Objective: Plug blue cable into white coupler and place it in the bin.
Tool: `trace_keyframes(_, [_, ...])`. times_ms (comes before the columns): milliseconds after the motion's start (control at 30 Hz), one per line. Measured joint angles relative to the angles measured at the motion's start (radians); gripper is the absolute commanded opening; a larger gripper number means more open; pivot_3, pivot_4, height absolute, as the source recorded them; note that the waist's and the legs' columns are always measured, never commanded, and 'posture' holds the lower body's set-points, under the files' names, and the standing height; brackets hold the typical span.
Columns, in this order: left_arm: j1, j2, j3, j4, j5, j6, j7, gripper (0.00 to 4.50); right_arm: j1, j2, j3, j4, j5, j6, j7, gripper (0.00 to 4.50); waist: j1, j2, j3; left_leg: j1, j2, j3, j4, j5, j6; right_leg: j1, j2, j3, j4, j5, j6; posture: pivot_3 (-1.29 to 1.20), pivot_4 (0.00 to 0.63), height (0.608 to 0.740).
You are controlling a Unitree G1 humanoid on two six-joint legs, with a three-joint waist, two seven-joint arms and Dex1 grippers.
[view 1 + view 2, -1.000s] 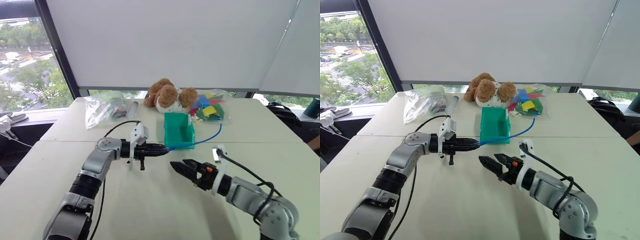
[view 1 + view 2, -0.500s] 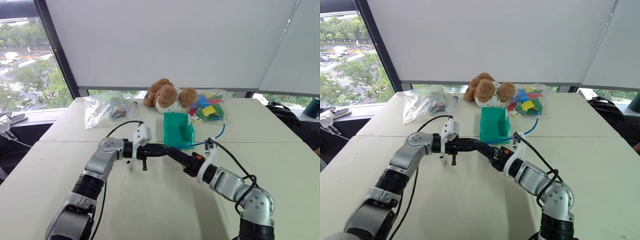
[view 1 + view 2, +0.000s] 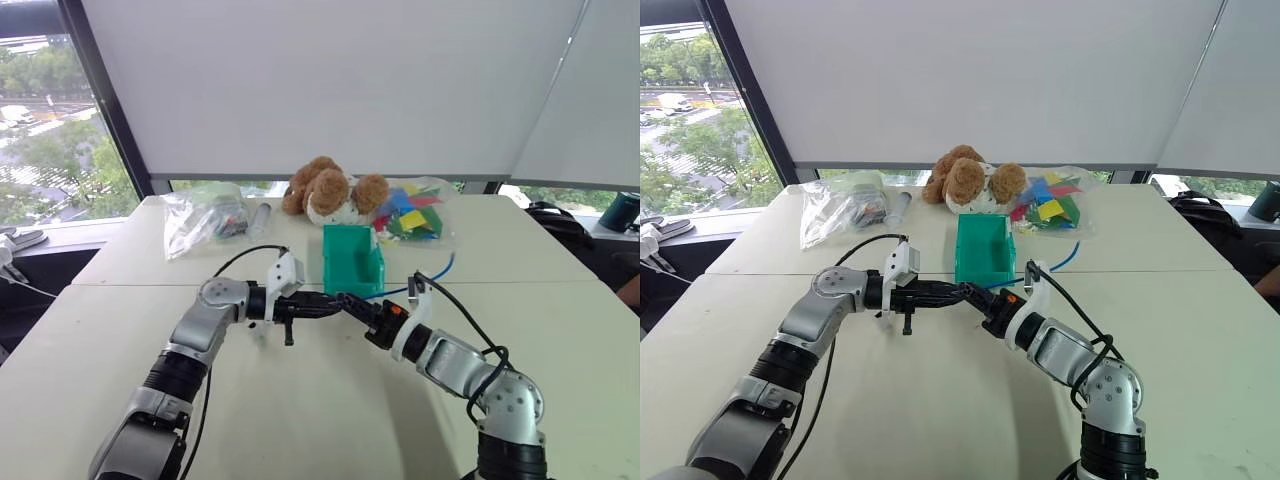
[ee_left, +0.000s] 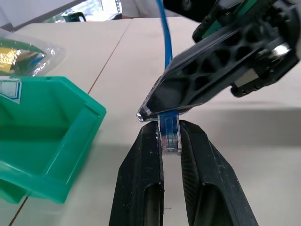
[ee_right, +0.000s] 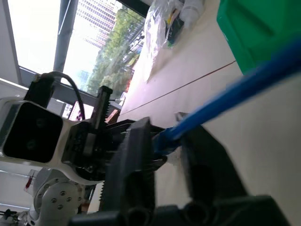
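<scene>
Blue and thin, the bendy blue cable [image 4: 163,42] looks light and floppy; only its small clear plastic plug [image 4: 169,136] at the tip looks stiff, so that is the best place to take hold, and gently, since it may crack; the left hand [image 4: 170,141] is clenched on that plug, above the pale bench [image 3: 300,400]; the right hand [image 5: 164,146] is clenched on the cord just behind the plug; the rest of the cord trails away past the small green plastic bin [image 3: 352,262]; I cannot make out the white coupler.
</scene>
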Motion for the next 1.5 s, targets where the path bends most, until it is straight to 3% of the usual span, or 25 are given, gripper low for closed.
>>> trace_keyframes(233, [0.0,0.001,-0.001,-0.001,-0.001,0.0,-0.002,0.0,0.0,-0.013,0.011,0.0,0.007,-0.003,-0.002,0.02,0.0,0.0,0.0,0.0,0.0,0.0,0.0,0.0,0.0,0.0,0.0,0.0,0.0,0.0,0.0,0.0,0.15,0.74])
trace_keyframes(533, [0.03,0.076,0.038,-0.083,-0.036,0.103,0.02,4.47,-0.062,-0.066,0.061,0.0,0.006,-0.019,0.005,0.0,-0.004,0.0,0.0,0.0,0.0,0.0,-0.001,0.0,0.0,-0.001,0.0,0.0,0.0,0.0,0.0,0.0,0.15,0.74])
trace_keyframes(733, [0.11,0.232,0.122,-0.149,-0.049,0.159,0.036,4.47,-0.099,-0.22,0.173,-0.001,-0.123,-0.044,0.128,0.0,-0.004,0.001,0.001,0.0,0.0,0.0,-0.002,0.0,0.0,-0.002,0.0,0.0,0.0,0.0,0.0,0.0,0.15,0.74])
trace_keyframes(1000, [0.204,0.377,0.197,-0.134,-0.039,0.151,0.049,4.47,-0.12,-0.288,0.32,0.006,-0.283,-0.122,0.31,0.0,0.001,0.001,0.001,0.0,0.0,0.0,-0.002,0.0,0.0,-0.001,0.0,0.0,-0.001,0.0,0.0,0.0,0.15,0.74])
trace_keyframes(1233, [0.263,0.37,0.199,-0.068,-0.037,0.121,0.062,4.47,-0.13,-0.287,0.347,0.022,-0.347,-0.154,0.378,0.0,0.001,0.001,0.001,0.0,0.0,0.0,-0.002,0.0,0.0,-0.002,-0.002,0.0,-0.001,0.0,0.0,0.0,0.15,0.74])
trace_keyframes(1500, [0.284,0.247,0.188,0.046,-0.017,0.045,0.121,4.47,-0.129,-0.284,0.346,0.022,-0.387,-0.157,0.4,0.0,0.001,0.001,0.001,-0.001,0.0,0.001,-0.002,0.0,0.0,-0.002,-0.003,0.0,-0.001,0.0,0.0,0.0,0.15,0.74])
